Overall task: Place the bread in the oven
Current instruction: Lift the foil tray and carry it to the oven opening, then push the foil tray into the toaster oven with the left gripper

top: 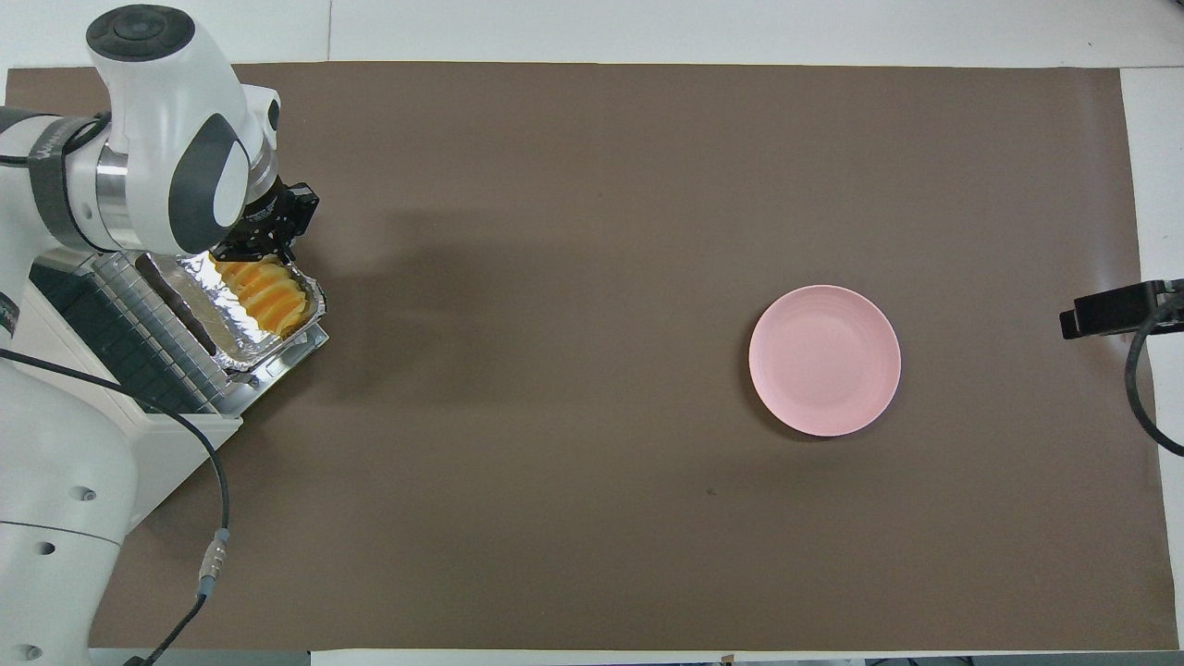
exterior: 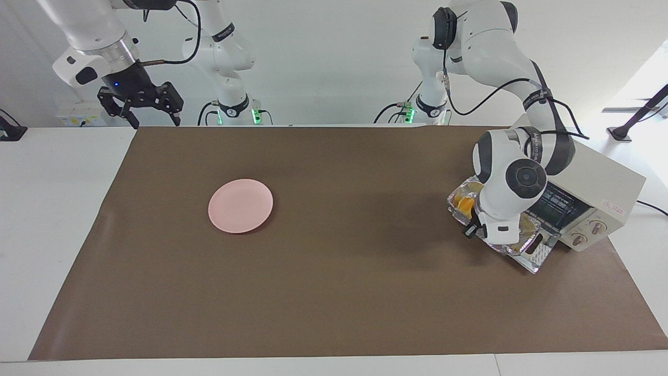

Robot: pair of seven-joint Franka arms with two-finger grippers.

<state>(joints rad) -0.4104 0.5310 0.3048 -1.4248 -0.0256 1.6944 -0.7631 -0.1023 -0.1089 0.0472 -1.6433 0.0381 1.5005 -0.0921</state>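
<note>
Bread (top: 266, 298) sits in the foil tray (top: 199, 301) on the open door (top: 277, 363) of the oven (exterior: 600, 196), left of the overhead frame. Left end effector (top: 264, 236) is at the tray's end, can't tell its grip; right end effector (exterior: 140, 107) waits spread open, upper left facing. Next I'd guess a straight push onto the rack.

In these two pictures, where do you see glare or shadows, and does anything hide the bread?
Overhead view: the foil tray gives bright glints beside the bread; a soft shadow of the left arm lies on the brown cover beside the tray. Facing view: the left arm's wrist hides most of the bread and part of the oven; daylight washes out the corner at the left arm's end.
</note>
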